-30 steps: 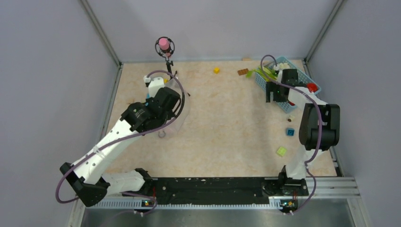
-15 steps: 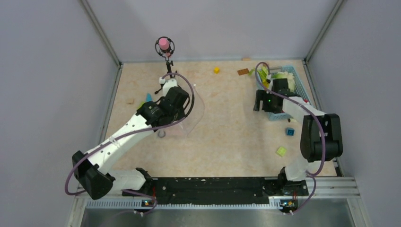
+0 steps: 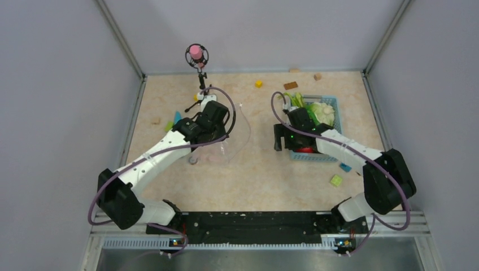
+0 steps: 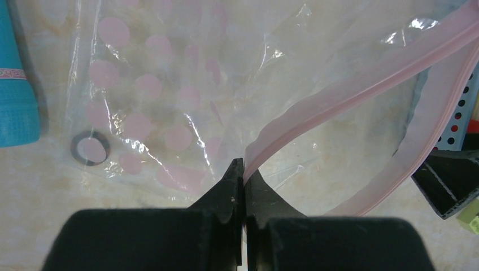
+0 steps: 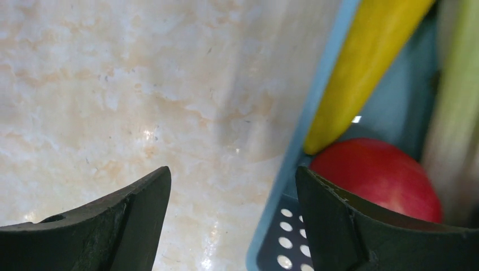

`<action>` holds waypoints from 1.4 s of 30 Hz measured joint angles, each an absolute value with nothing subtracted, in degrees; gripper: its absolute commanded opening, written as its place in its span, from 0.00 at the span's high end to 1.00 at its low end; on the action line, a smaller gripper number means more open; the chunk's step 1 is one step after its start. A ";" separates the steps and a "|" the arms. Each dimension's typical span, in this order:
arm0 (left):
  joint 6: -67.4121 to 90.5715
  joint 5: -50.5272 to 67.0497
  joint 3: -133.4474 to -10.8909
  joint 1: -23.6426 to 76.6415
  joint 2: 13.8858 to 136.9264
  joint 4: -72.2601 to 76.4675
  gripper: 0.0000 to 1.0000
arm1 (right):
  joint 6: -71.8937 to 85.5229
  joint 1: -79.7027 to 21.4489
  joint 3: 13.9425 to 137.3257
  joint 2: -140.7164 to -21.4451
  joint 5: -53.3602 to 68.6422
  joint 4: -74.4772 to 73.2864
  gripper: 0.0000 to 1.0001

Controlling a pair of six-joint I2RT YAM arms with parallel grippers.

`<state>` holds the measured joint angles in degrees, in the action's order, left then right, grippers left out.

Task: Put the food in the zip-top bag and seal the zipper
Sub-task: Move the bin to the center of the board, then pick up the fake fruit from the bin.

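Observation:
The clear zip-top bag (image 4: 169, 90), printed with pink dots, lies on the table, its mouth gaping. My left gripper (image 4: 244, 169) is shut on the pink zipper (image 4: 350, 90) strip and sits at the bag's edge (image 3: 222, 135). The food lies in a light-blue basket (image 3: 330, 101): cauliflower (image 3: 323, 112), green stalks (image 3: 296, 101), a banana (image 5: 367, 62) and a red fruit (image 5: 378, 175). My right gripper (image 5: 231, 180) is open and straddles the basket's left wall (image 5: 316, 113), one finger inside by the red fruit, the other over the table.
Small blocks are scattered: yellow (image 3: 258, 83), brown (image 3: 290, 86), green (image 3: 336, 180), blue (image 3: 345, 167). A teal object (image 4: 17, 84) and a black ring (image 4: 90, 148) lie beside the bag. A pink-tipped stand (image 3: 196, 53) rises at the back left.
The right arm swung left toward the table's middle and the basket came with it. The left arm shifted right with the bag, whose mouth now faces the basket.

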<state>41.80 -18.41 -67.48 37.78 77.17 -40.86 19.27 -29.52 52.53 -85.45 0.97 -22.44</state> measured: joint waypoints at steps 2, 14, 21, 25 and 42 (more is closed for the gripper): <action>41.78 -17.72 -67.48 37.65 77.58 -39.97 1.00 | 19.27 -29.69 52.62 -82.96 -1.17 -23.18 0.17; 41.21 -14.48 -67.48 36.67 81.25 -36.77 1.00 | 15.27 -18.85 56.10 -72.99 -12.34 -20.78 0.23; 40.29 -13.02 -67.48 36.25 83.09 -35.59 1.00 | 17.72 -14.48 53.91 -72.03 -13.28 -24.51 0.23; 40.07 -11.53 -67.48 35.97 85.08 -35.11 1.00 | 19.25 -14.52 49.76 -70.43 -12.95 -26.59 0.23; 39.83 -5.06 -68.42 35.77 86.54 -35.20 1.00 | 24.05 -14.52 46.11 -63.59 -15.94 -28.40 1.00</action>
